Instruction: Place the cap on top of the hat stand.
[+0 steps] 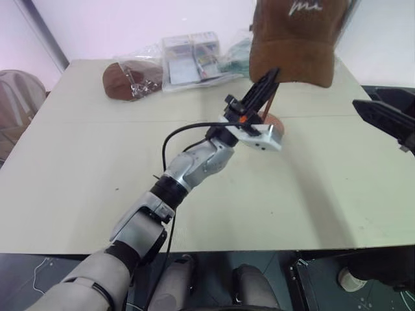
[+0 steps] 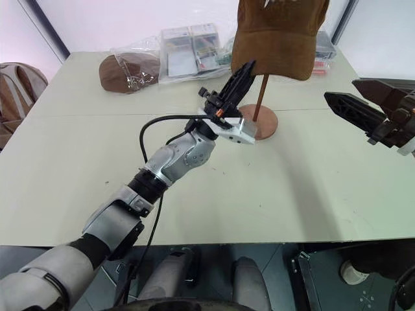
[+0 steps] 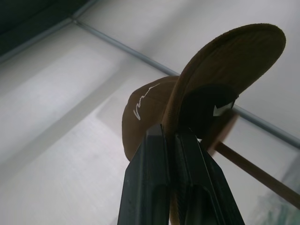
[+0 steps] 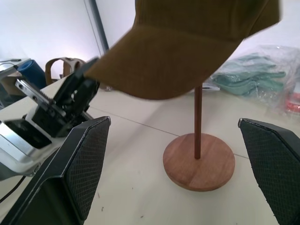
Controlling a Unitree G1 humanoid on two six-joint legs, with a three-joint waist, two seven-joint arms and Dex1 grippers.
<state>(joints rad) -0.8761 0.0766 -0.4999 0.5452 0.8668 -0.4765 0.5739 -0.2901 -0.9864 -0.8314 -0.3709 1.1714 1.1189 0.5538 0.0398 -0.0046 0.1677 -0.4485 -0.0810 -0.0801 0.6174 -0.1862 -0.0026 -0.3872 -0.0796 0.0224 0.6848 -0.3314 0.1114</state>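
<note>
on the pale table (image 2: 311, 188) the cap (image 2: 280, 35) sits up on the hat stand (image 2: 260, 122), its brim pinched in the closed left gripper (image 2: 246, 70) while the right gripper (image 4: 180, 154) waits wide open and empty nearby, so a tug could pull it off.

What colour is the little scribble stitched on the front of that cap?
White, on the brown cap. It shows best in the left wrist view.

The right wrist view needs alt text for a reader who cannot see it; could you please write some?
A brown cap sits over the hat stand on a pale table, its brim pinched by the left pincer. The right pincer stands open in the foreground.
</note>
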